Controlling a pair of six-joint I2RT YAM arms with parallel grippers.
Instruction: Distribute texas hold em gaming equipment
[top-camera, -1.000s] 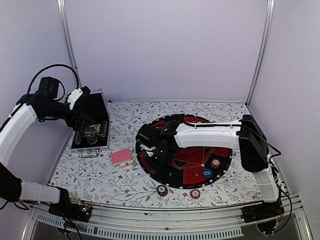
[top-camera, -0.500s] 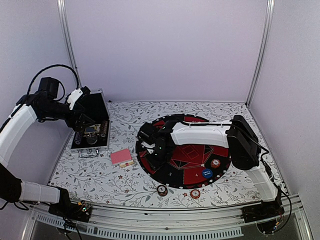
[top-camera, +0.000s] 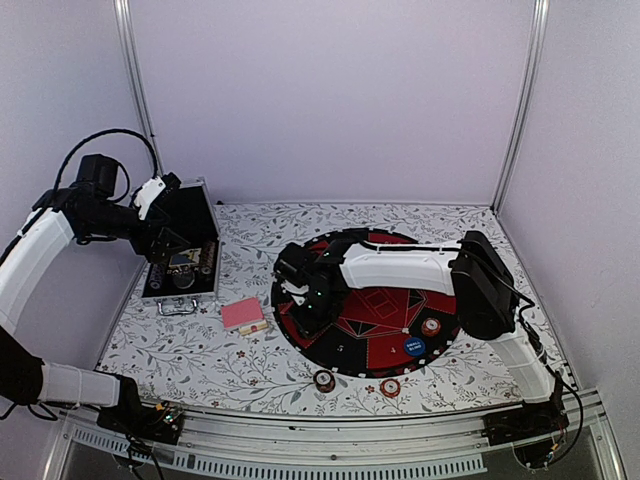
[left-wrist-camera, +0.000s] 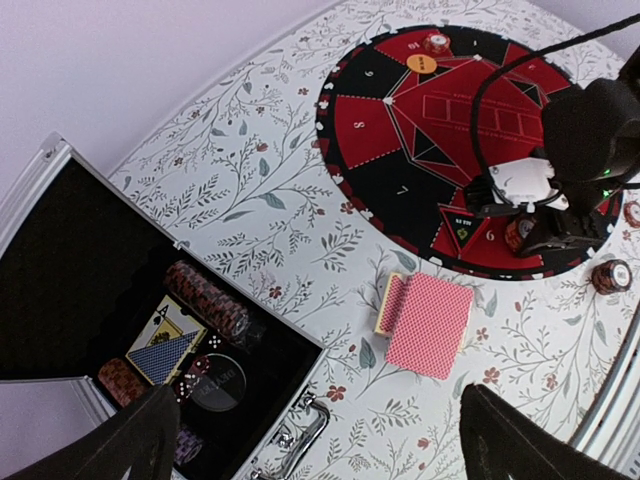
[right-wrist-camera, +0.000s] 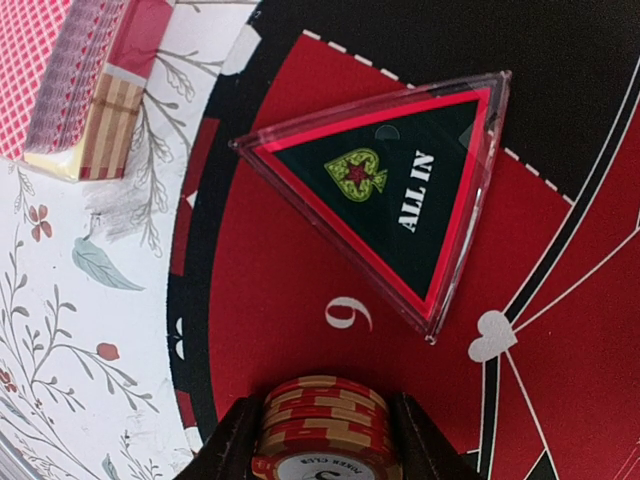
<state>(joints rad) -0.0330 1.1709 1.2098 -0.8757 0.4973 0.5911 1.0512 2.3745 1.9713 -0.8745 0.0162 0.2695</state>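
My right gripper is shut on a short stack of red-and-tan poker chips, low over the left edge of the mat by a number mark. A pink-backed card deck lies on the table left of the mat. Two chip stacks sit in front of the mat. A chip and a blue button lie on the mat. An orange button lies at its far side. My left gripper is open and empty above the case.
The round black-and-red mat fills the table's middle-right. A clear triangular "ALL IN" marker lies on it beside my right gripper. The open silver case at the left holds a chip roll, cards and dice.
My right gripper has shifted a little left toward the mat's left edge with the chips, and its arm has folded closer. The left arm has not moved.
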